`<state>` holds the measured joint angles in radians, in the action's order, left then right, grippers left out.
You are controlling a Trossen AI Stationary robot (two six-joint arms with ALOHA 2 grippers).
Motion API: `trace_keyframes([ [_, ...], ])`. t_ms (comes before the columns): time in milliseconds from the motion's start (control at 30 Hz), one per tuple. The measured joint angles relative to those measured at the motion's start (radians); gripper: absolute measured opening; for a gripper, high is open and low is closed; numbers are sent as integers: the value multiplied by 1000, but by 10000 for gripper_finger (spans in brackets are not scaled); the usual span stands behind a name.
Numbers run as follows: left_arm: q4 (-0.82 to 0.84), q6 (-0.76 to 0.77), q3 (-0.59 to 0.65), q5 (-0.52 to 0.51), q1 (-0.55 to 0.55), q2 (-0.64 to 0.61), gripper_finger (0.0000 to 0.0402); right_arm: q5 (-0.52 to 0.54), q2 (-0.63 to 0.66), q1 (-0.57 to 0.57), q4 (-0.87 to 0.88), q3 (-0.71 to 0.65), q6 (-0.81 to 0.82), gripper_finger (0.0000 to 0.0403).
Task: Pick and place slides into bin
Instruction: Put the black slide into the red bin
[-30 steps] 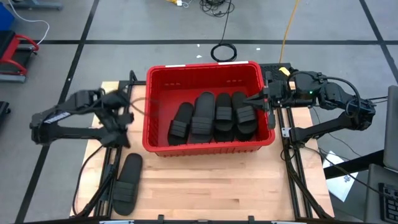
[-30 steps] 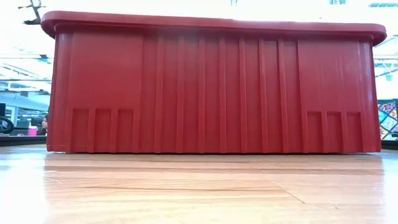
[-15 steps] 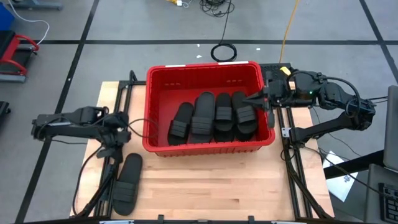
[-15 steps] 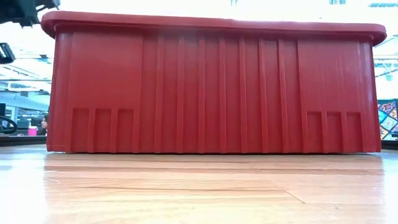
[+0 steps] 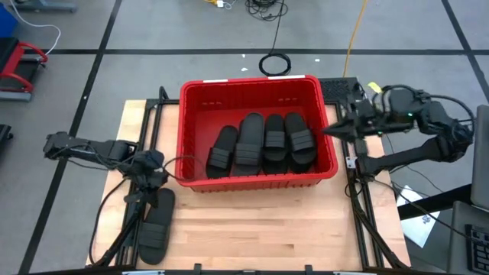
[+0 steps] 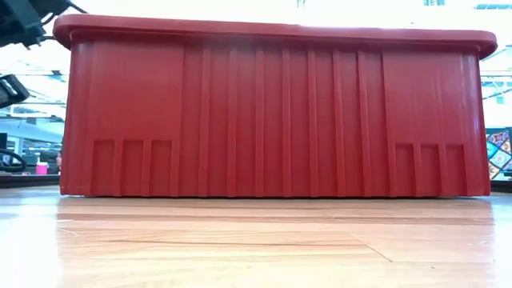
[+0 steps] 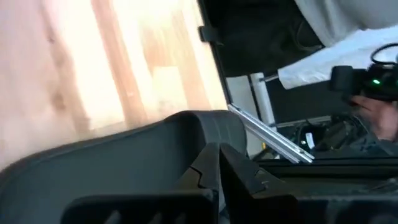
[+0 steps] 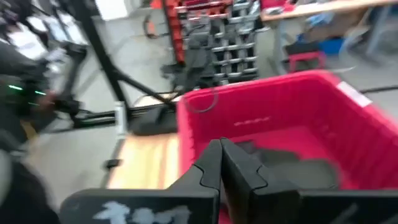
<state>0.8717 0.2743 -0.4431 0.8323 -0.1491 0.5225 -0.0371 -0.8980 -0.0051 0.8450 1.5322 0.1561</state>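
The red bin (image 5: 256,92) stands at the middle of the table and holds several black slides (image 5: 263,145) lying side by side on its floor. One more black slide (image 5: 155,228) lies flat on the table at the near left. My left gripper (image 5: 155,182) is shut, low over that slide's far end; the slide shows in the lower part of the left wrist view (image 7: 112,165). My right gripper (image 5: 330,131) is shut and empty, just outside the bin's right rim, and points at the bin (image 8: 280,106). My left gripper's shut fingertips (image 7: 211,163) stand right at the far end (image 7: 205,127) of the slide on the table, slanting down from the far side. I cannot tell whether they touch it.
Bare wooden table lies in front of the bin and to the right of the loose slide. In the low view the bin's near wall (image 6: 280,112) fills most of the picture, with parts of my left arm (image 6: 20,20) at its left. Cables lie on the floor behind the table.
My left gripper has gone down and toward the table's near edge, from beside the bin's left wall to the loose slide's far end. My right gripper has drawn back toward the table's right edge, from over the bin's right rim to outside it.
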Motion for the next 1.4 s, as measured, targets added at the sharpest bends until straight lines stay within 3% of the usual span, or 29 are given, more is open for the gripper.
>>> trace_keyframes([
  [133, -89, 82, 56, -9, -91, 0, 4, -20, 87, 32, -85, -132, 79, 0],
  [333, -256, 233, 116, -118, -228, 0, 4, 11, 221, 38, -287, -434, 158, 0],
  [533, -383, 482, 184, -131, -348, 0, 10, 10, 287, 38, -516, -612, 230, 0],
  [700, -556, 618, 238, -177, -432, 0, 54, 9, 294, 38, -541, -647, 271, 0],
  [933, -597, 740, 257, -298, -493, 0, 144, 6, 295, 38, -543, -648, 286, 0],
  [1067, -551, 719, 266, -297, -543, 2, 191, 6, 295, 38, -542, -648, 289, 0],
  [1167, -550, 792, 295, -271, -597, 3, 221, 6, 295, 38, -542, -648, 300, 0],
  [1400, -687, 924, 351, -269, -701, 3, 266, 6, 295, 38, -542, -648, 328, 0],
])
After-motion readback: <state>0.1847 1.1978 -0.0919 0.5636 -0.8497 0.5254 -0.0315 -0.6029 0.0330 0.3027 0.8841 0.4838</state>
